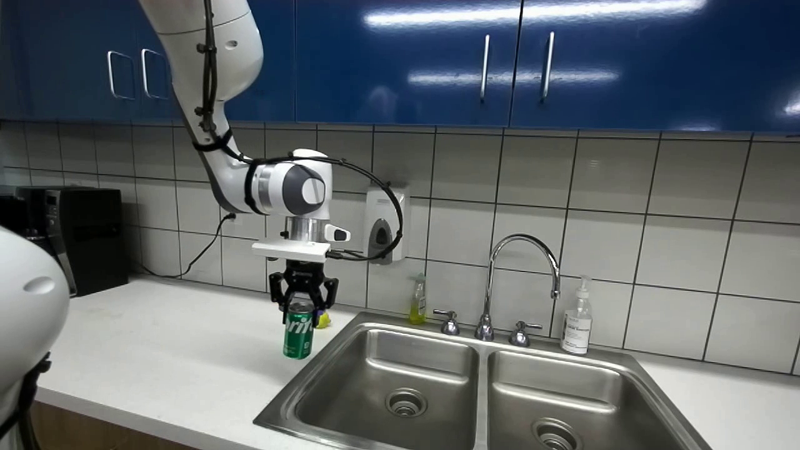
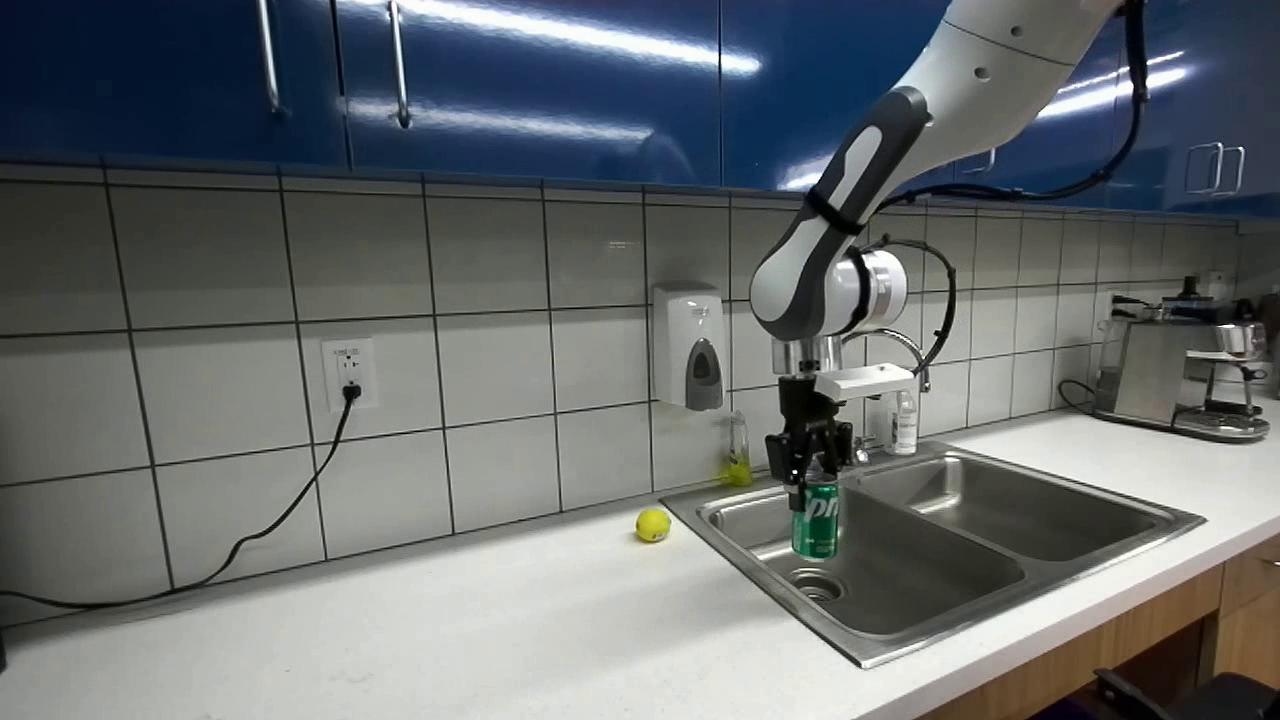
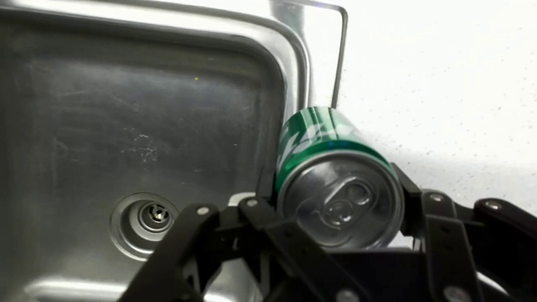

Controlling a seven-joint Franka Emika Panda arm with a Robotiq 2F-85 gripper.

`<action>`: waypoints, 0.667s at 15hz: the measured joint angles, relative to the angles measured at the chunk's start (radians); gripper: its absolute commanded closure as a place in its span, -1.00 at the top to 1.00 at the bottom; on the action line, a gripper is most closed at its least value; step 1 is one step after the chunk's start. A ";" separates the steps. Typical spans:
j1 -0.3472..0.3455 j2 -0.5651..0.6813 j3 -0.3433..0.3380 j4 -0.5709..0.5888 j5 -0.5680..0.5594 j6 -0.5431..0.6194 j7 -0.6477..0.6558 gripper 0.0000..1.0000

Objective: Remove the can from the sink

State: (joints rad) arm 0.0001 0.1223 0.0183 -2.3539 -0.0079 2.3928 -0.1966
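Since the can (image 1: 299, 335) hangs near the left rim of the sink (image 1: 312, 378), gripper (image 1: 301, 314) jaws clamped on it, early release could tumble it in

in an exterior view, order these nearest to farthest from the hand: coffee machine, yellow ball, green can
1. Green can: held in the hand.
2. Yellow ball: on the counter, left of the sink in an exterior view.
3. Coffee machine: well past the sink, far right there.
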 measured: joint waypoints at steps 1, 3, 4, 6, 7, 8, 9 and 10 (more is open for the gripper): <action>0.012 -0.008 0.012 -0.011 0.001 0.000 -0.001 -0.22; 0.035 -0.018 0.034 -0.027 0.005 0.000 -0.001 -0.22; 0.047 -0.020 0.046 -0.031 0.009 0.000 -0.001 -0.22; 0.073 -0.019 0.070 -0.036 0.017 0.000 -0.001 -0.22; 0.085 -0.019 0.082 -0.037 0.023 0.000 -0.001 -0.22; 0.098 -0.019 0.094 -0.038 0.030 0.000 -0.001 -0.22; 0.109 -0.018 0.105 -0.038 0.039 0.000 -0.001 -0.22; 0.120 -0.016 0.116 -0.038 0.048 0.000 -0.001 -0.22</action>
State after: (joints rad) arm 0.1201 0.1067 0.1343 -2.3924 0.0404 2.3931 -0.1974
